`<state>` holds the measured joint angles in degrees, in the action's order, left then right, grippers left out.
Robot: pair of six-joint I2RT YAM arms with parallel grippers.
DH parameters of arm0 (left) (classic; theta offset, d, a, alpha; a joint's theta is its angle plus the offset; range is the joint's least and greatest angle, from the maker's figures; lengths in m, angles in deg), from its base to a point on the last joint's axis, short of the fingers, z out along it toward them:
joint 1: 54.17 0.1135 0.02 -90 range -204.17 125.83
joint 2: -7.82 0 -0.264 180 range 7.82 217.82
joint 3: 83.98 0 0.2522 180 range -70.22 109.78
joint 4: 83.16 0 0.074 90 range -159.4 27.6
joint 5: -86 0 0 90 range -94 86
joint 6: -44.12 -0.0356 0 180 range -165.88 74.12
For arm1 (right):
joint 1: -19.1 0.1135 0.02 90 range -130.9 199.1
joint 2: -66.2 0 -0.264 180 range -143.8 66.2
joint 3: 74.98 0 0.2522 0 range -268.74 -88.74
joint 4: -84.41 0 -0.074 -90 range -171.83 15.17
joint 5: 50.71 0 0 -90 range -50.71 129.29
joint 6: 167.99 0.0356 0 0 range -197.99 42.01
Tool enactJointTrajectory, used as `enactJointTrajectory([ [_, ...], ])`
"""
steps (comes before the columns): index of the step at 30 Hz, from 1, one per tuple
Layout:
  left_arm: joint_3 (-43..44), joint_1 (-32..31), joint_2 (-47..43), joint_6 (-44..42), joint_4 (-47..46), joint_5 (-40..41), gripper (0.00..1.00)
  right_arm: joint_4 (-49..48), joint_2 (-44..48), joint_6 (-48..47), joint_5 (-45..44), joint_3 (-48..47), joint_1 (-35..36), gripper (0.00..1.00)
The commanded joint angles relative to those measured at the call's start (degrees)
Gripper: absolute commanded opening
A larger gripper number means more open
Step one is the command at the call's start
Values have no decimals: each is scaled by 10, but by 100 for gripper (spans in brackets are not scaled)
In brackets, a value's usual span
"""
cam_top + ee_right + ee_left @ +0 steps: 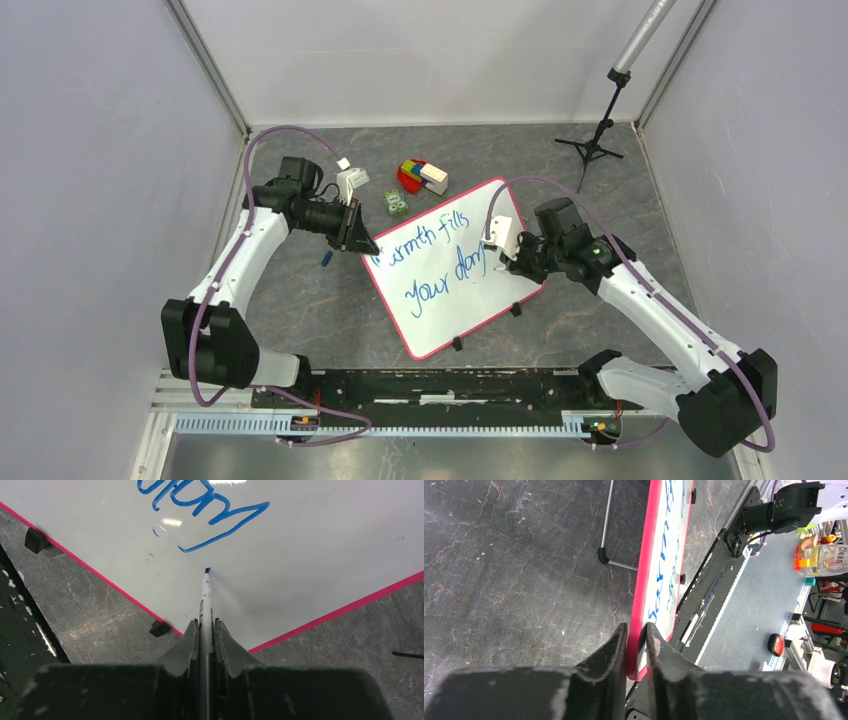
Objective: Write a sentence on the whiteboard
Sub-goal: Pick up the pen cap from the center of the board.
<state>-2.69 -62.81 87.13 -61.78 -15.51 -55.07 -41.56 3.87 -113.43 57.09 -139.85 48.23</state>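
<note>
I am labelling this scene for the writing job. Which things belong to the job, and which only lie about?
For the job: whiteboard, blue sentence, marker in the right gripper, left gripper clamping the board's rim.
Lying about: coloured blocks, small green packet, black tripod stand.

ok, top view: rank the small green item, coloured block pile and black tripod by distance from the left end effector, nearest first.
From the left end effector, clamped on the whiteboard corner:
1. small green item, just behind it, to the right.
2. coloured block pile, farther back.
3. black tripod, back right corner.
</note>
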Motion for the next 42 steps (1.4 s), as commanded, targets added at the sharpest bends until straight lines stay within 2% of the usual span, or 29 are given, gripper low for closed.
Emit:
enactJointTrajectory([
  [1,18,-8,-10,-1,-8,29,31,17,0,-5,38,-58,-2,0],
  [6,59,-6,-24,16,-9,36,64,26,-4,10,89,-114,-10,0],
  [10,128,13,-28,24,11,33,75,27,-18,23,143,-140,-35,0],
  [12,162,46,-30,13,28,33,75,25,-26,34,183,-145,-62,0],
  [15,188,147,-28,-28,55,38,75,23,-36,50,252,-147,-115,0],
  [17,190,199,-15,-81,86,76,74,15,-37,61,294,-141,-152,0],
  [20,145,224,-7,-148,93,154,70,-7,-32,83,336,-122,-195,0],
  [25,30,222,-4,-181,40,209,66,-65,-15,130,356,-79,-235,0],
  [32,-52,188,46,-176,-44,279,64,-97,-8,158,375,-50,-268,0],
  [42,-98,100,128,-138,-175,384,62,-115,-12,171,381,-32,-288,0],
])
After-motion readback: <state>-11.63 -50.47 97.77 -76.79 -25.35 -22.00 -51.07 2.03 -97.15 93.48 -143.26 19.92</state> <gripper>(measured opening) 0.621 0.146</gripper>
